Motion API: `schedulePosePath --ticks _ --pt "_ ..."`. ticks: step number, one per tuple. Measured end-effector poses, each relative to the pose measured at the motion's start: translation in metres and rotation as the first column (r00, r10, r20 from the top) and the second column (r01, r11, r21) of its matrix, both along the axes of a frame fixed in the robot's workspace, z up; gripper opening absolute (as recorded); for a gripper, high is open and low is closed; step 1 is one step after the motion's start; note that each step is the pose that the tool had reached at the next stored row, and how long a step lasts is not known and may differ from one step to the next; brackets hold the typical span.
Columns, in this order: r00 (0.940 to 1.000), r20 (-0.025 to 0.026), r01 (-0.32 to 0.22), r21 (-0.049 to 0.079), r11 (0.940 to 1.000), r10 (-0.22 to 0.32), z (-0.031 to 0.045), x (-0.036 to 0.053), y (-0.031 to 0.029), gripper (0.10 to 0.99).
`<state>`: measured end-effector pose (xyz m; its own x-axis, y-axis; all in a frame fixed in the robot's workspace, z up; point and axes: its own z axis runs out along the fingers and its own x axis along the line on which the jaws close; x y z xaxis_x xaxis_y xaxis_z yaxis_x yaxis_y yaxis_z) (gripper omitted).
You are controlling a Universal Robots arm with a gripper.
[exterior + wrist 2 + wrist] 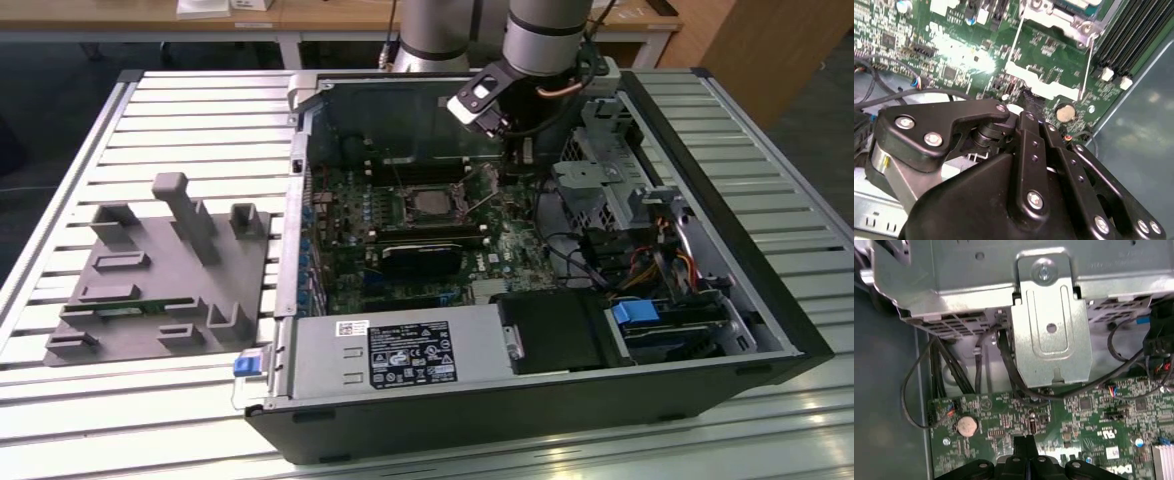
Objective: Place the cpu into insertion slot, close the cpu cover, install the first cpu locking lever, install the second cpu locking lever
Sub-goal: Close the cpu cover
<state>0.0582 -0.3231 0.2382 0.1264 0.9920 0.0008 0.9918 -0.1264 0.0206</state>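
The cpu (pixel 424 203) lies with its silvery top up in the insertion slot (pixel 400 186) on the green board. The cpu cover (pixel 1046 86), a thin metal frame with a window, stands swung open off the slot, and green board shows through its window. In the exterior view the cpu cover (pixel 477 186) rises at the slot's right side. My gripper (pixel 1027 98) is shut with nothing between its fingers, its tips just short of the cover's free edge. The gripper (pixel 518 163) reaches down into the case right of the cover. The shut fingertips (pixel 1026 441) hang over the board.
The open computer case (pixel 787 330) lies on a slatted table. A steel drive cage (pixel 1051 325) and loose cables (pixel 919 385) are close to my wrist. A coin battery (pixel 966 426), memory slots (pixel 1134 35), a black block (pixel 420 258) and a grey fixture plate (pixel 160 270) are nearby.
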Motion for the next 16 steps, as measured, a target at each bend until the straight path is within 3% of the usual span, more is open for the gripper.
schedulePosePath --ticks 1,5,11,16 --pt "1.0 -0.0058 0.0 0.0 1.0 0.0 0.0 0.0001 0.0 0.106" --pt "1.0 -0.0075 0.0 0.0 1.0 0.0 0.0 0.0001 0.0 0.106" --pt "1.0 -0.0075 0.0 0.0 1.0 0.0 0.0 -0.003 0.0 0.106" --pt "1.0 -0.0048 0.0 0.0 1.0 0.0 0.0003 -0.0137 0.0 0.106"
